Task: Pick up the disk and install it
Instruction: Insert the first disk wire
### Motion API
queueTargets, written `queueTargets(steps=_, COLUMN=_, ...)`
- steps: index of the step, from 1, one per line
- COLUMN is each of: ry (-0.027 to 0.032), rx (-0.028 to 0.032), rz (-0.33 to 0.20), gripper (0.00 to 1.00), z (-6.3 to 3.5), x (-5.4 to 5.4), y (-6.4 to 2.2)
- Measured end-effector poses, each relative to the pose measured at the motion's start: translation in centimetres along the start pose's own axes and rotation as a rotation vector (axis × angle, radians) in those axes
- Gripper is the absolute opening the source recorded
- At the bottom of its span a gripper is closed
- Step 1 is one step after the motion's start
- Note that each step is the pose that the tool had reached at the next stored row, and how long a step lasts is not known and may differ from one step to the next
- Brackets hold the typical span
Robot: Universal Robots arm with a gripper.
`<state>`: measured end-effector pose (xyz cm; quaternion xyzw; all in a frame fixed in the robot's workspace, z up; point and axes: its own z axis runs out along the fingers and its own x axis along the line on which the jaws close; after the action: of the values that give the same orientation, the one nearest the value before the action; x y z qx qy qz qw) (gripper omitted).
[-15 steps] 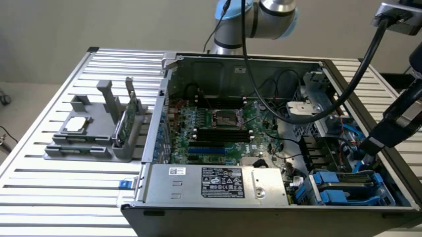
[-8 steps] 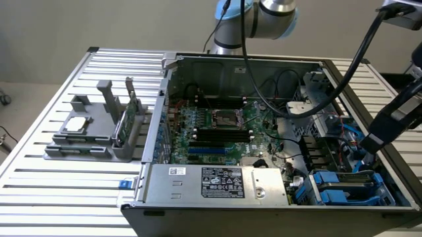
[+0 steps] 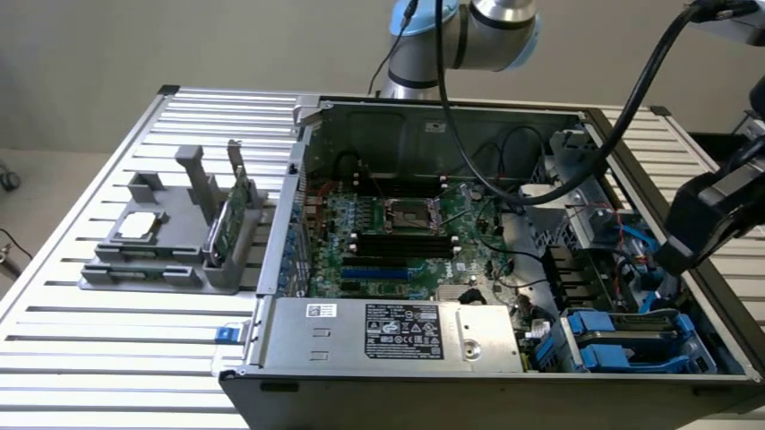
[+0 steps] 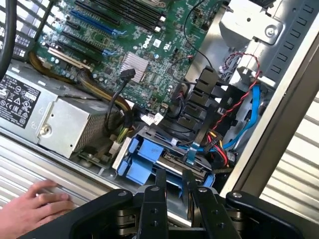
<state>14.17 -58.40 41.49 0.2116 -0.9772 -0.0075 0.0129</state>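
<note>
Hovering my end effector (image 4: pixel 173 175), fingers slightly apart and empty, over the disk (image 4: pixel 149 155) seated inside the computer case (image 3: pixel 478 394).

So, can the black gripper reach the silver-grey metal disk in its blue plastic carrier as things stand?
Probably yes. The gripper hangs over the disk, and the case is open with nothing between them. Coloured cables lie close beside it, and a person's hand rests well aside.

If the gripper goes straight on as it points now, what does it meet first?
Probably the disk in its blue carrier, just ahead of the gripper, though depth is unclear.
</note>
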Motion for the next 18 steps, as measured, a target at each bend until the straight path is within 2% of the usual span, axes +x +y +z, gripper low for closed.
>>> queueTargets(steps=10, ry=-0.0030, rx=-0.0034, rz=0.148, gripper=0.27, z=-0.01, x=0.00, y=0.00)
queueTargets(steps=18, ry=-0.0045, rx=-0.0061, rz=0.192, gripper=0.27, z=-0.02, x=-0.42, y=-0.20)
